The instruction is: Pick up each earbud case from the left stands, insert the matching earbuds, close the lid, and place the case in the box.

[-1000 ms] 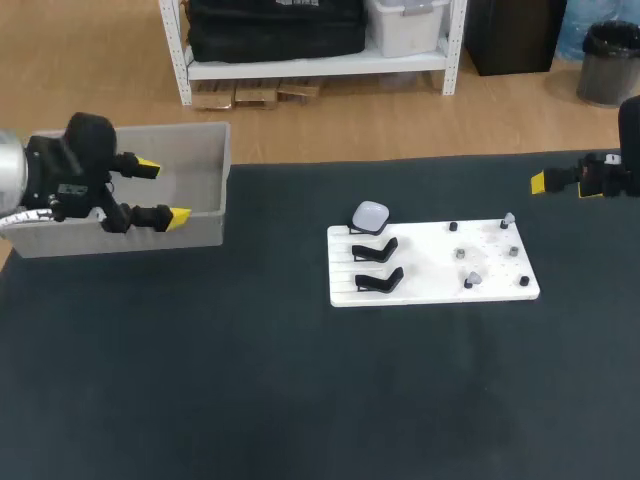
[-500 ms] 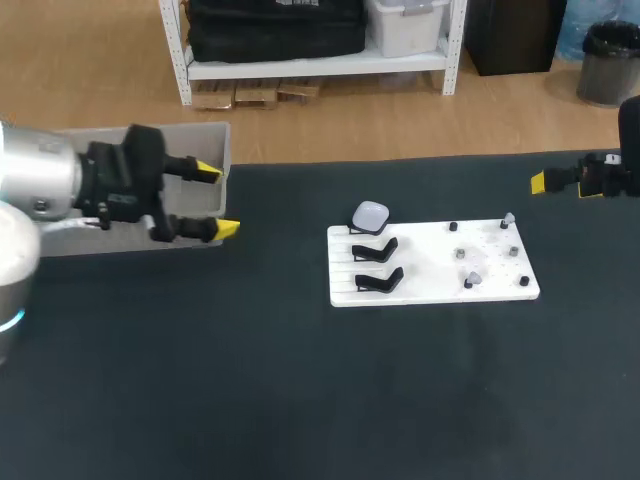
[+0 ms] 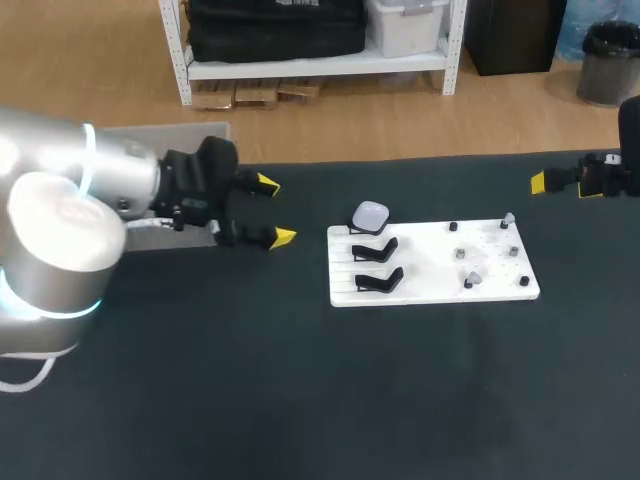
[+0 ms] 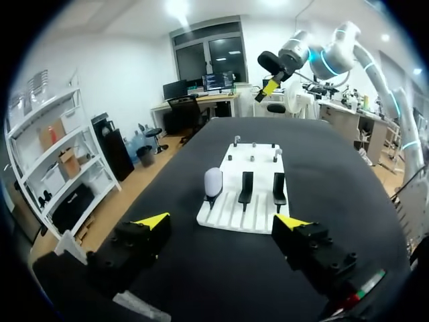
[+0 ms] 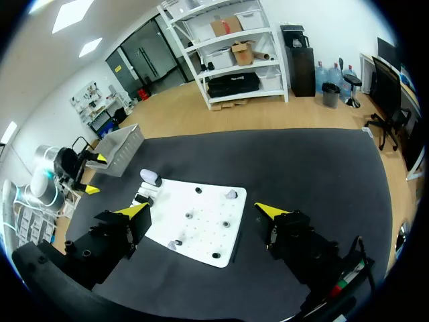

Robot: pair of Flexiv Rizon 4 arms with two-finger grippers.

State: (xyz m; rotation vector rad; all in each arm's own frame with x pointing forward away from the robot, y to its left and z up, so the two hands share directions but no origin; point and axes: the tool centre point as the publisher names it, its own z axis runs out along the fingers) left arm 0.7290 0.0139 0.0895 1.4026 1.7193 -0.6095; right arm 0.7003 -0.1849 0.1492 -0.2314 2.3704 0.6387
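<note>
1. A black table (image 3: 300,400) bears a white board (image 3: 440,262); the grey box (image 3: 222,135) sits far left.
2. One earbud case (image 3: 371,215) rests on the rearmost stand; two black stands (image 3: 376,248) are bare, so this is probably the last case.
3. The left gripper (image 3: 274,210) hangs spread and empty between box and board; the right gripper (image 5: 202,210) is likewise released.
4. Grasping, the earbuds (image 3: 474,279), the lid and boxing remain.

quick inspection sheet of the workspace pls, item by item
surface: black table
job's things: white board carries one earbud case on its far stand; two stands empty; earbuds on pegs; grey box at left rear
clutter: nothing seen
grippers: left gripper open, empty, between box and board; right gripper open, empty, at the table's right edge
cables: pale cable by the left arm's base
surroundings: nothing seen reaching over the table
</note>
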